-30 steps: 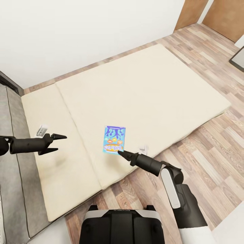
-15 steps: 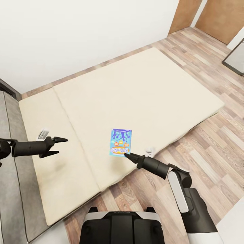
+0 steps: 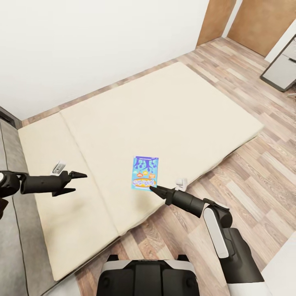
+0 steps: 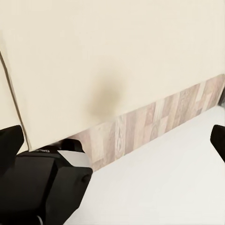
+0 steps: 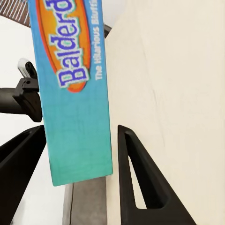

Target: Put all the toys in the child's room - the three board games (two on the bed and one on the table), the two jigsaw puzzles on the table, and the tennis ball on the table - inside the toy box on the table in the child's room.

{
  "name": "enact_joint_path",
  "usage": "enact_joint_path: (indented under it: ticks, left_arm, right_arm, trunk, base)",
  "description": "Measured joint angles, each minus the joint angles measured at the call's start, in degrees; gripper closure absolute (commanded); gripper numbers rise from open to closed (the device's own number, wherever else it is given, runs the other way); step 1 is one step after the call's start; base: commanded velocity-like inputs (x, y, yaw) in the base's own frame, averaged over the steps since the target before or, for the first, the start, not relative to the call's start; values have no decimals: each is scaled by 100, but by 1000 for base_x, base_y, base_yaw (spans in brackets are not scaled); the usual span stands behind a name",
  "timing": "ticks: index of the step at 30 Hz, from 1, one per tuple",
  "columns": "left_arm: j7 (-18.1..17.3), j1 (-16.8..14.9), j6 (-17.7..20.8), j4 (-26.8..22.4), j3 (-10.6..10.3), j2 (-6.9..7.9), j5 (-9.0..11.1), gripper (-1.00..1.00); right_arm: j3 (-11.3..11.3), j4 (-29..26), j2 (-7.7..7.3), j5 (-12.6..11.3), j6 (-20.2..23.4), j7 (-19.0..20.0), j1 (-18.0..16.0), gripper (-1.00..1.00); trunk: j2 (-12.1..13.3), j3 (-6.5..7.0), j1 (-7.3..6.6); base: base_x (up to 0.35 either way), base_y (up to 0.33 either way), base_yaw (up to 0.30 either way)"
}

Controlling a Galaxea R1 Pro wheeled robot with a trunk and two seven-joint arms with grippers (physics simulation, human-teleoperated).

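The right gripper [image 3: 152, 189] has its jaws closed on the near edge of the blue board game [image 3: 144, 172], holding it. The box is held above the bed near its front edge. Farther left, the left gripper [image 3: 80, 182] hovers released, empty.
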Motion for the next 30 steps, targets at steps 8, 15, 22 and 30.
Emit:
enact_joint_path:
  ticks: [8, 15, 22, 30]
  left_arm:
    - [-3, 226, 0, 17, -13, 1, -176, -100]
    - [-24, 280, 0, 13, 16, 6, -290, -100]
    - [-32, 288, 0, 13, 49, 18, -296, -100]
    - [-38, 289, 0, 13, 52, 27, -296, -100]
  right_arm:
    - [0, -1, 15, 4, -17, 27, 0, 100]
    - [1, -1, 19, 4, -33, 34, 0, 100]
    - [0, 0, 1, 6, -44, 45, 0, 100]
    - [0, -1, 10, 5, -46, 40, 0, 100]
  trunk:
    - [0, 73, 0]
    - [0, 138, 0]
    - [0, 202, 0]
    - [0, 276, 0]
  base:
    - [0, 0, -75]
    - [0, 0, -74]
    - [0, 0, -78]
    - [0, 0, -78]
